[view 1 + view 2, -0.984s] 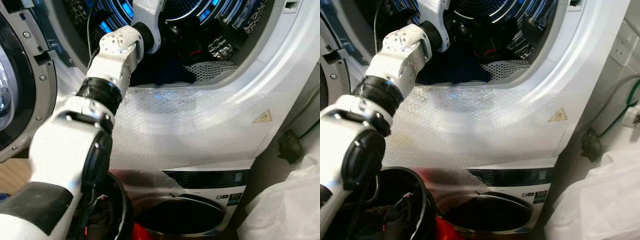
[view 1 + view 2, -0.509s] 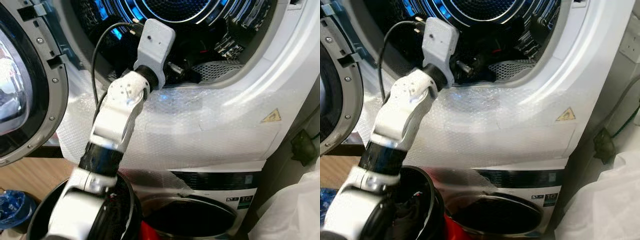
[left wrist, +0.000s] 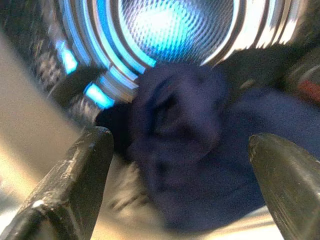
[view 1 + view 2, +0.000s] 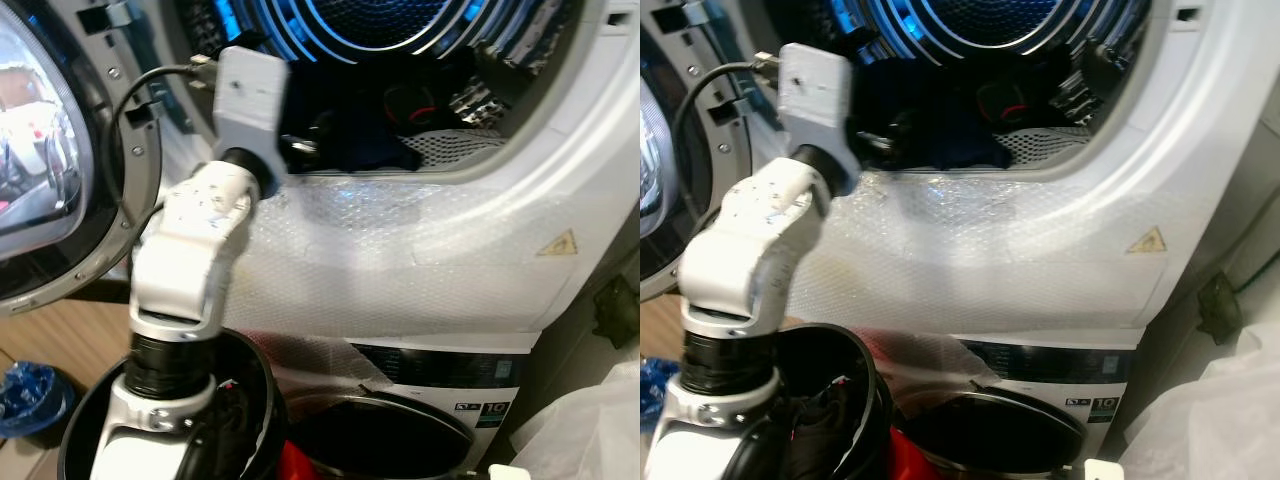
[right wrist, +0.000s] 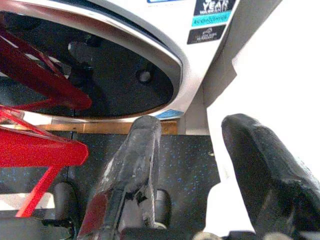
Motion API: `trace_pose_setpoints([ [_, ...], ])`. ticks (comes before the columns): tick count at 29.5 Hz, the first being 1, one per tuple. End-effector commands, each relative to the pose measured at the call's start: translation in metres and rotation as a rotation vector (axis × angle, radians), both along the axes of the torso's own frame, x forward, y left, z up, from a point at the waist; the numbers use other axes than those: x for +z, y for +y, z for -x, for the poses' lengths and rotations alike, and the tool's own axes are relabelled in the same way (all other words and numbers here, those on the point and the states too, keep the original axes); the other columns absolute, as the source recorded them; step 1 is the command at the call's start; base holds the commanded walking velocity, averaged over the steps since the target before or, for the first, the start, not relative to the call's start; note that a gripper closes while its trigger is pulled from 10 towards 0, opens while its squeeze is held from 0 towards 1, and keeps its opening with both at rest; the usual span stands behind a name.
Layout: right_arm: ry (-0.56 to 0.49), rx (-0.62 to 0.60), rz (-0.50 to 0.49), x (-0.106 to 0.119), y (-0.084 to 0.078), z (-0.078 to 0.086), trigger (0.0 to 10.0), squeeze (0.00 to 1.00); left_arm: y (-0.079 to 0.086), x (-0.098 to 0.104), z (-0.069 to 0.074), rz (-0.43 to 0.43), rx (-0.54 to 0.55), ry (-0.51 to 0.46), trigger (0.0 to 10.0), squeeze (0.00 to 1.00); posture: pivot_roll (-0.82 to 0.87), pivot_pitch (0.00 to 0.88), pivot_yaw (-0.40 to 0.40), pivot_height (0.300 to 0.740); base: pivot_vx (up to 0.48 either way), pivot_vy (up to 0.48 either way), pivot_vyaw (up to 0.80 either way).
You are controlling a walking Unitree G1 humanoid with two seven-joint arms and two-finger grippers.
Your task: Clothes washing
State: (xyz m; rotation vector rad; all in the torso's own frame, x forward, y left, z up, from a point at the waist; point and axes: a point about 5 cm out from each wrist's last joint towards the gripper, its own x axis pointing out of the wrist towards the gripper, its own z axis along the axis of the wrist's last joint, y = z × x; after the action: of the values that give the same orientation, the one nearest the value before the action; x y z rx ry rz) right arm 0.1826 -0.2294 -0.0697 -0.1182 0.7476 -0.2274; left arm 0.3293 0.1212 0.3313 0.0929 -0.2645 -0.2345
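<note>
While my right tool [image 5: 187, 165] hung idle, fingers parted, near the floor beside the lower door [image 5: 115, 70], my left tool [image 3: 180, 170] stood wide and empty at the drum's lip [image 4: 400, 190]. A dark blue garment [image 3: 190, 145] lay just inside, close to the edge. I judged it could slide out over the slick bubble wrap [image 4: 400, 260], or snag my cable [image 4: 150, 85].

Wood floor [image 4: 60, 345] at left; dark speckled mat [image 5: 185, 160] below; white plastic bag [image 4: 590, 435] at right; daylight.
</note>
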Motion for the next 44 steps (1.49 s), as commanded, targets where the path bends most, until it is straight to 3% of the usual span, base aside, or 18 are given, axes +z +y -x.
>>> trace_pose_setpoints([
  [1,0.015,0.021,-0.002,0.000,0.000,-0.001,10.0,0.00,0.005,-0.009,-0.001,-0.024,-0.035,0.075,10.0,0.00,0.06,0.000,0.076,0.740,0.000,0.000,0.00],
  [6,0.017,0.022,0.013,0.001,-0.005,-0.001,10.0,0.00,0.003,-0.008,0.010,0.034,-0.092,0.135,10.0,0.00,0.07,0.000,0.074,0.740,0.000,0.000,0.00],
  [12,0.029,0.034,-0.003,-0.003,0.003,0.003,10.0,0.00,-0.009,-0.011,0.018,-0.085,-0.255,0.157,10.0,0.00,0.07,0.000,0.088,0.740,0.000,0.000,0.00],
  [20,0.037,0.022,-0.012,-0.006,0.005,0.009,10.0,0.00,-0.022,-0.010,0.019,-0.087,-0.371,0.165,10.0,0.00,0.04,0.000,0.102,0.740,0.000,0.000,0.00],
  [28,0.042,0.013,-0.005,-0.007,0.000,0.014,10.0,0.00,-0.020,-0.009,0.009,-0.095,-0.389,0.167,10.0,0.00,0.03,0.000,0.103,0.740,0.000,0.000,0.00],
  [33,0.040,0.011,0.006,-0.006,-0.005,0.017,10.0,0.00,-0.023,0.011,-0.004,-0.106,-0.523,0.143,10.0,0.00,0.00,0.000,0.097,0.740,0.000,0.000,0.00],
  [36,0.039,0.013,0.009,-0.006,-0.007,0.018,10.0,0.00,-0.023,0.014,-0.008,-0.126,-0.543,0.133,10.0,0.00,-0.01,0.000,0.099,0.740,0.000,0.000,0.00],
  [41,0.039,0.014,0.015,-0.007,-0.010,0.024,10.0,0.00,-0.021,0.008,-0.031,-0.157,-0.604,0.227,10.0,0.00,-0.04,0.000,0.103,0.740,0.000,0.000,0.00],
  [44,0.040,0.010,0.018,-0.007,-0.011,0.026,10.0,0.00,-0.020,0.006,-0.036,-0.207,-0.590,0.233,10.0,0.00,-0.05,0.000,0.109,0.740,0.000,0.000,0.00],
])
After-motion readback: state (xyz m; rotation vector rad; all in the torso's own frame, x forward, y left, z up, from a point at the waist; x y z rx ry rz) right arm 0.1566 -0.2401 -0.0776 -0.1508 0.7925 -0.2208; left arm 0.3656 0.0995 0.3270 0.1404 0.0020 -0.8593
